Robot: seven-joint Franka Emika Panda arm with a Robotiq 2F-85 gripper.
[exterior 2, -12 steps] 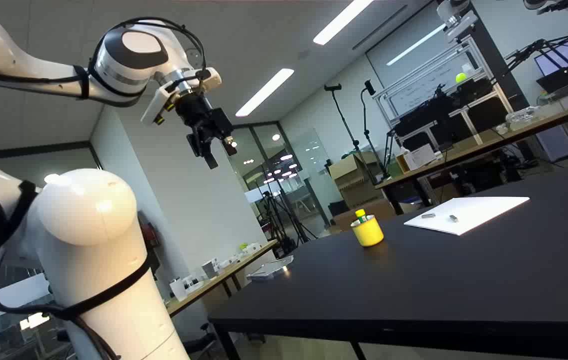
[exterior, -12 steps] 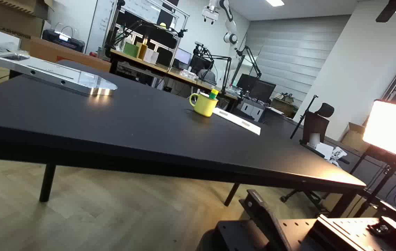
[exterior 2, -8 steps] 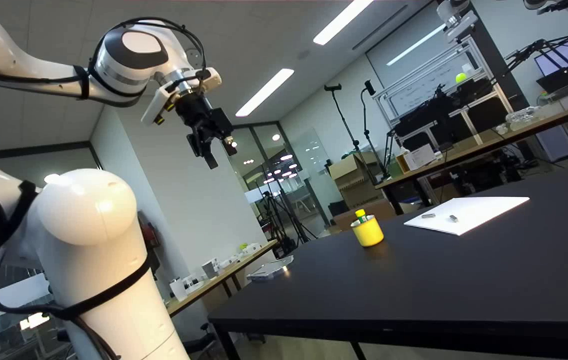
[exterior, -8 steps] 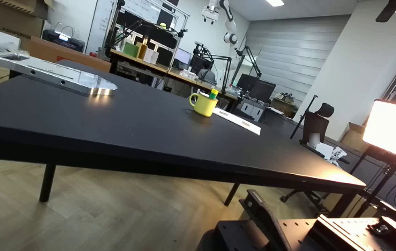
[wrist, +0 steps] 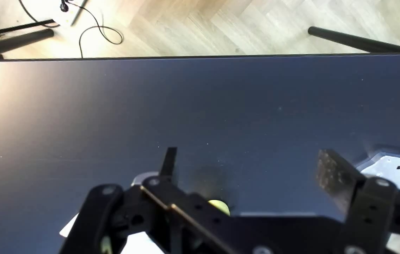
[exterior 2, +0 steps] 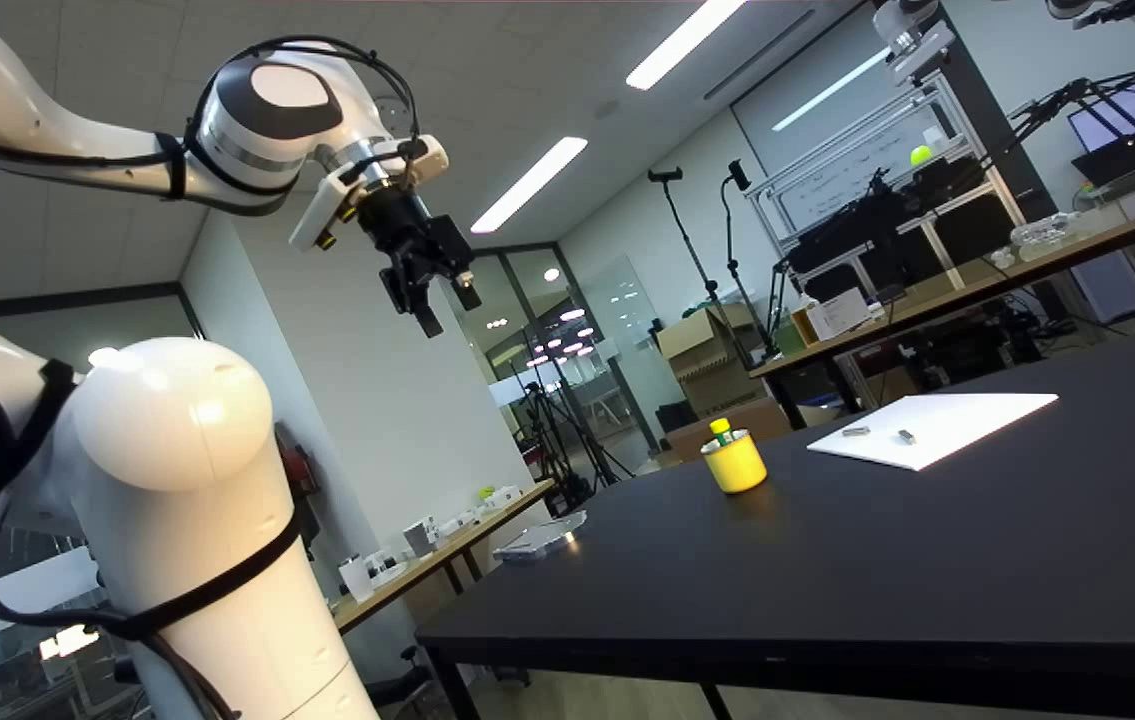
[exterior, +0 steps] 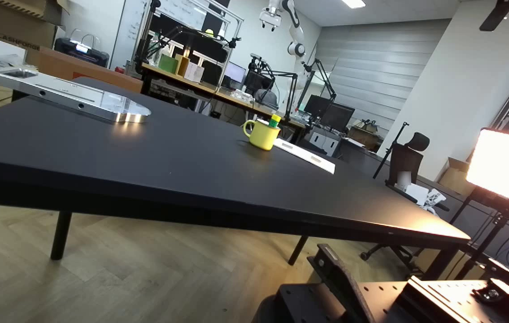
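Note:
My gripper [exterior 2: 452, 312] hangs high above the table's far side in an exterior view, its two dark fingers spread. In the wrist view the gripper [wrist: 249, 151] stands wide open, with only dark tabletop seen between the fingers. Part of a dark finger [exterior: 497, 17] shows at the top right corner in an exterior view. Below stands an upright yellow mug [exterior 2: 739, 465], its handle seen in an exterior view, with a green, yellow-capped item [exterior: 275, 120] inside. The wrist view shows only a sliver of the mug [wrist: 220, 205] behind the gripper's body. Nothing is touched.
A flat white panel [exterior 2: 967, 420] lies beside the mug, bearing two small grey pieces [exterior 2: 906, 437]. At one end of the black table [exterior: 169, 179] rests a thick clear-and-metal plate [exterior: 70, 94]. A bright lamp panel [exterior: 505, 168] stands past the other end.
My arm and gripper have shifted slightly to the right in an exterior view; the finger at the corner has edged left and down. The mug, panel and plate have stayed put.

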